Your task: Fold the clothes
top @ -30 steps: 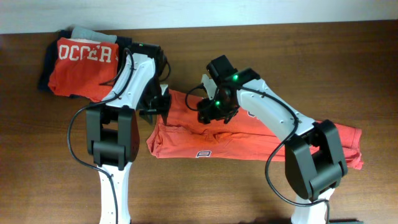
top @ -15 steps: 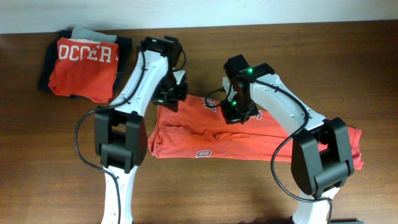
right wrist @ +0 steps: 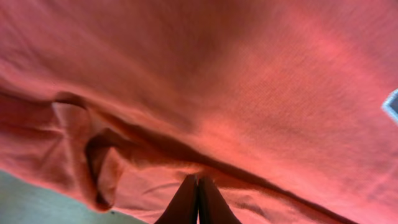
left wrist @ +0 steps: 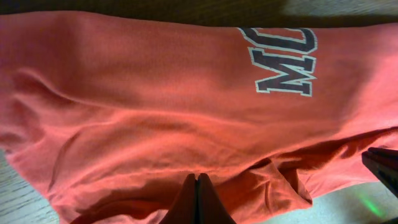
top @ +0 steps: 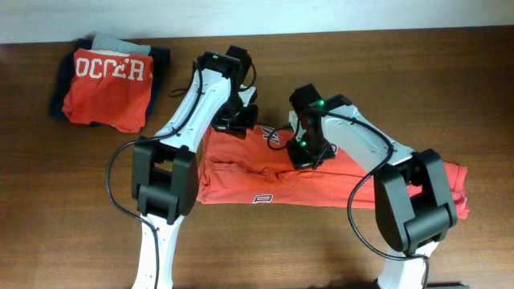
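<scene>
Your left gripper (left wrist: 196, 190) is shut and empty above the coral T-shirt (top: 273, 181) (its dark lettering (left wrist: 283, 59) lies nearby). Your right gripper (right wrist: 198, 190) is empty above the same cloth.

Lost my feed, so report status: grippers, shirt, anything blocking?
Left gripper shut and empty above T-shirt; right gripper likewise. T-shirt rumpled, stretched along table. Folded pile at far corner, nothing blocking.
</scene>
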{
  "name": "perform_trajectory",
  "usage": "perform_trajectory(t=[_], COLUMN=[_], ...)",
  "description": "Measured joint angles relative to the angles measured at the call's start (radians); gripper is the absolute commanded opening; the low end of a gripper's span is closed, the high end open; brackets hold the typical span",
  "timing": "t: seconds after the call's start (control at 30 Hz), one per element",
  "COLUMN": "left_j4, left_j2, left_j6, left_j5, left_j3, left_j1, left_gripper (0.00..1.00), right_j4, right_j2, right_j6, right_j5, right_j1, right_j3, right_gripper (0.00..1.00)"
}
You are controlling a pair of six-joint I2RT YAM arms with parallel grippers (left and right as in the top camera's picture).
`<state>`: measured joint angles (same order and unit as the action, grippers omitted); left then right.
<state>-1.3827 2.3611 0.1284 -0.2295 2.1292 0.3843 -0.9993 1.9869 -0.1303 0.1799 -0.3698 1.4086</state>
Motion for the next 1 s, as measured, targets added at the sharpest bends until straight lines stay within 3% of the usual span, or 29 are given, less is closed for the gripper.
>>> perform_trajectory(t=[0.5,1.0], left_j4=[0.049,0.051], left_j2=[0.132,0.132], left_j6=[0.0,0.0], left_j5=[-0.033,-0.033], left_j3=[0.002,0.002], left_j1=[0.0,0.0], left_gripper=[0.01,0.01], right_j4=[0.156,0.114], right_j2=[0.0,0.0], right_j6=[0.0,-0.001], right_j5=[-0.035,-0.036], right_j1=[0.0,0.001], right_j3=[-0.072,-0.106], right_gripper=[0.04,0.04])
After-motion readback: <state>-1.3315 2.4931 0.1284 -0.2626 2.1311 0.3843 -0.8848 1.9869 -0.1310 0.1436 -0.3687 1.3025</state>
